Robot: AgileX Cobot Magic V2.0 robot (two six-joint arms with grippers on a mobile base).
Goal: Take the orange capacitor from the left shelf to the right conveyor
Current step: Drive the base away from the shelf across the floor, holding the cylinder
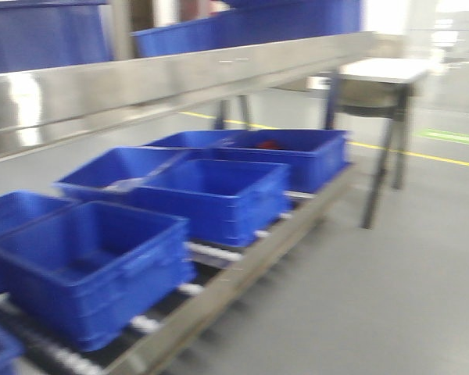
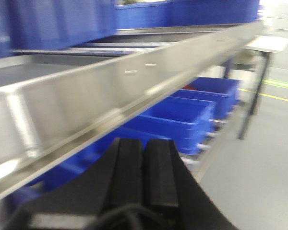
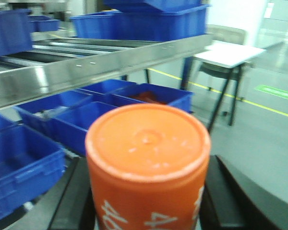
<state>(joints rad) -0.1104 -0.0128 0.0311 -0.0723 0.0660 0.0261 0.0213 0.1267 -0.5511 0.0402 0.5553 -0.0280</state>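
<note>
Right gripper [image 3: 146, 206] clenched on the orange capacitor [image 3: 148, 153], one black finger on each side of the cylinder, jaws spread only to its width. Left gripper [image 2: 144, 172] closed, the two black pads [image 2: 128, 172] pressed flat together with nothing between them. Left shelf [image 1: 180, 78] is the biggest item: a long brushed steel tray with a tall front lip, running diagonally across all three views, heavily motion-blurred. Blue bins [image 3: 149, 21] sit on top of it. More blue bins [image 1: 219, 195] are in a row on the roller rack below; the far one holds something red [image 1: 267, 144], too blurred to identify. White-topped table [image 1: 383, 70] with dark legs stands beyond the shelf end, on a grey floor with a yellow line [image 1: 422, 154]. Capacitor is upright in the right gripper, in front of the shelf and not touching it. It has a flat orange top with a small centre dimple and white print on its side, only partly in frame.
</note>
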